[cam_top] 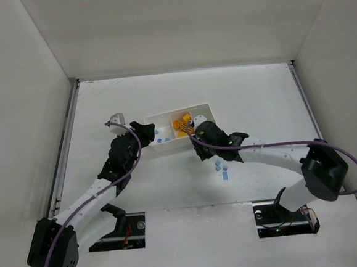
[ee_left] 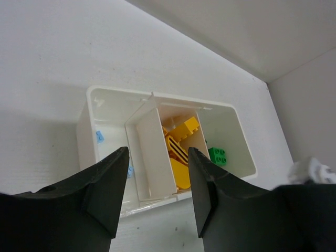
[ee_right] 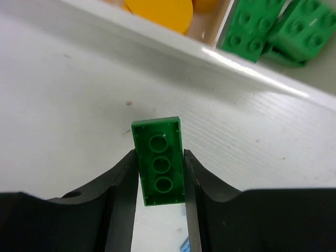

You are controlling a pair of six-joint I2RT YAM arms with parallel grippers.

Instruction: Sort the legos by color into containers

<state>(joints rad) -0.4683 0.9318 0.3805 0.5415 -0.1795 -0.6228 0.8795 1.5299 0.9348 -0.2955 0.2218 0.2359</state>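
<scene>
at mid-table, just outside the tray (ee_right: 173, 50) wall, right gripper (ee_right: 160, 156) clamps a green lego (ee_right: 159, 163); the pick looks made, next lift it over among the greens; left gripper (ee_left: 157, 168) jaws apart above the tray

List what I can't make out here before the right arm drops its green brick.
- Top view: the wrist hides the right gripper and its flat green plastic brick.
- Left wrist view: part of the white plastic tray's near wall; the left gripper's fingers cover it.
- Right wrist view: tray's blue-brick compartment lies outside the frame.
- Top view: loose pale blue bricks, too small to count.
</scene>
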